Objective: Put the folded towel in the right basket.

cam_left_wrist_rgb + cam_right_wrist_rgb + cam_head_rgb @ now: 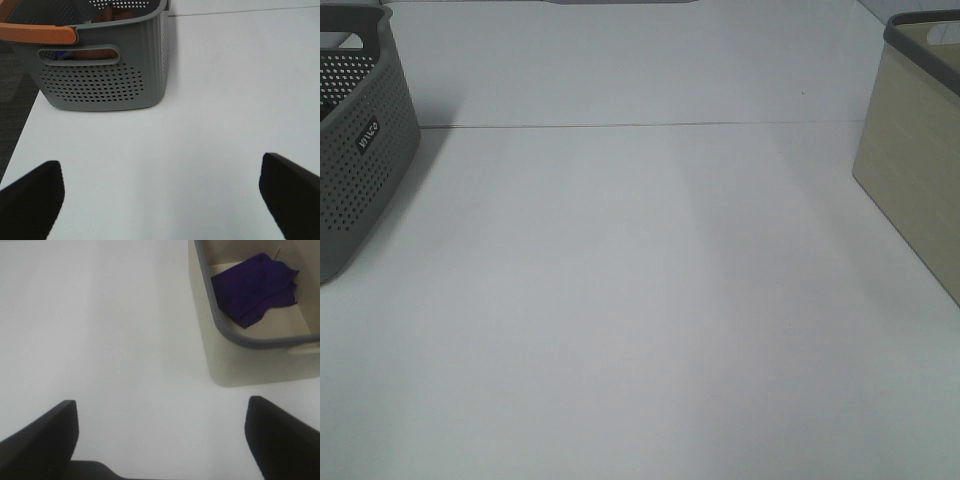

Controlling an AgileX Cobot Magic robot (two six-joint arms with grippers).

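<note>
On the left of the white table (640, 300) stands a grey perforated basket (355, 150) with an orange handle (37, 34), and the left tool (160, 197) hangs over bare table in front of it, fingers spread wide and holding nothing. On the right stands the beige basket (915, 170) with a grey rim, and the purple towel (255, 287) lies inside it on the floor. The right tool (160, 435) hangs beside that basket, also spread wide and empty.
</note>
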